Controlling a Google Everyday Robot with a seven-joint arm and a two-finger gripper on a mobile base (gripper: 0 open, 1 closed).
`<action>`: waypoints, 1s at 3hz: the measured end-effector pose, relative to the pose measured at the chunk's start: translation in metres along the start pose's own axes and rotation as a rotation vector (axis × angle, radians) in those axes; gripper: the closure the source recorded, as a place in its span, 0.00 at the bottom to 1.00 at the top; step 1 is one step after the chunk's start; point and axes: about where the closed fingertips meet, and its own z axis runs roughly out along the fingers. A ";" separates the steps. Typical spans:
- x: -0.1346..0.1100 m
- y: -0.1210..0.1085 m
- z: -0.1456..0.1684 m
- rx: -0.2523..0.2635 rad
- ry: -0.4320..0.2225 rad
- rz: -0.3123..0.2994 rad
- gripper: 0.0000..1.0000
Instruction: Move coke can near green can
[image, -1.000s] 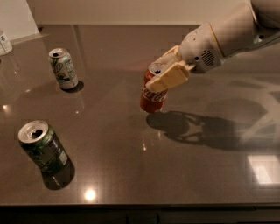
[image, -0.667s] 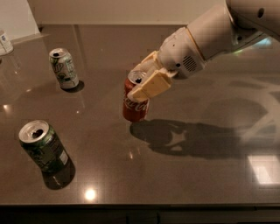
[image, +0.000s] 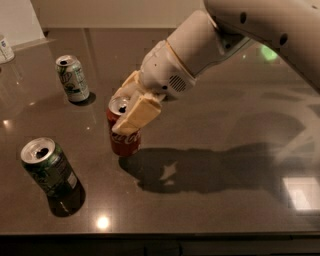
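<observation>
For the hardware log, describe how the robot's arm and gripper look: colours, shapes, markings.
The arm is smooth white, built of rounded, tube-like shells; its upper link carries small dark round holes. The wrist housing has a dotted vent grille. No cables show. The gripper, at the coke can in the middle of the table, has flat, blocky cream-tan fingers.
</observation>
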 end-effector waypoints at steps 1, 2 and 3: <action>-0.008 0.006 0.021 -0.057 0.009 -0.026 1.00; -0.016 0.014 0.034 -0.094 0.011 -0.051 1.00; -0.024 0.023 0.047 -0.120 0.019 -0.082 1.00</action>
